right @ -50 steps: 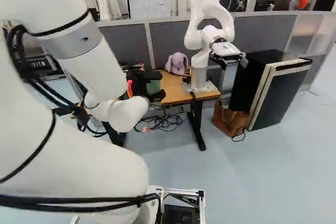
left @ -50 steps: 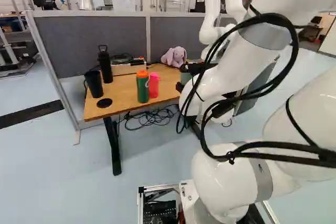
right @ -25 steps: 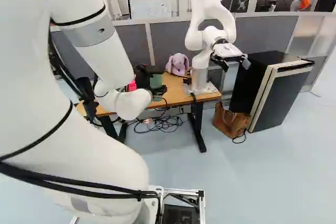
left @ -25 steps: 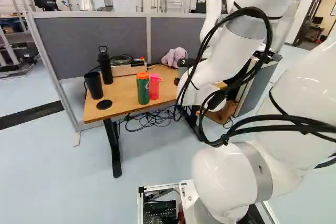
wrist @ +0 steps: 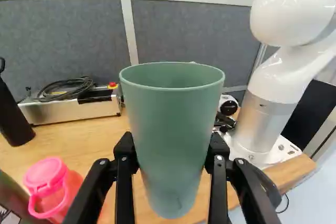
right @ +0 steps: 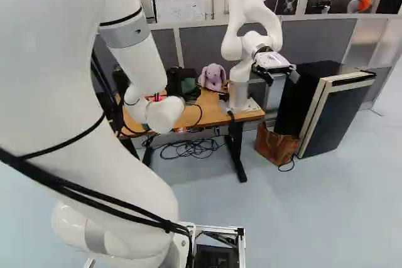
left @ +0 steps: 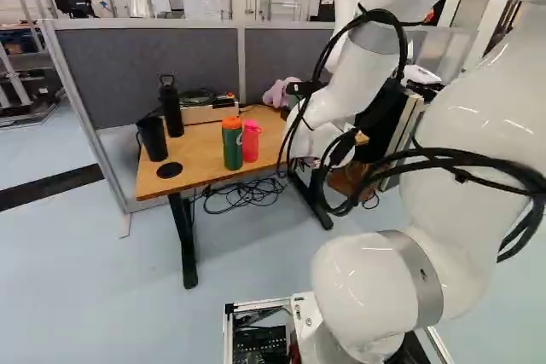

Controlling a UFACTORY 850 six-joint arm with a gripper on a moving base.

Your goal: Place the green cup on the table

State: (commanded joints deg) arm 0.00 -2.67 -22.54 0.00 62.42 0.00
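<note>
Gripper [right: 175,81] holds green cup [wrist: 174,135] upright — another robot [wrist: 265,116] stands near table's edge [right: 250,117].

On inspection, I find no text, label, brand, number or sign legible in any of my three views.
</note>
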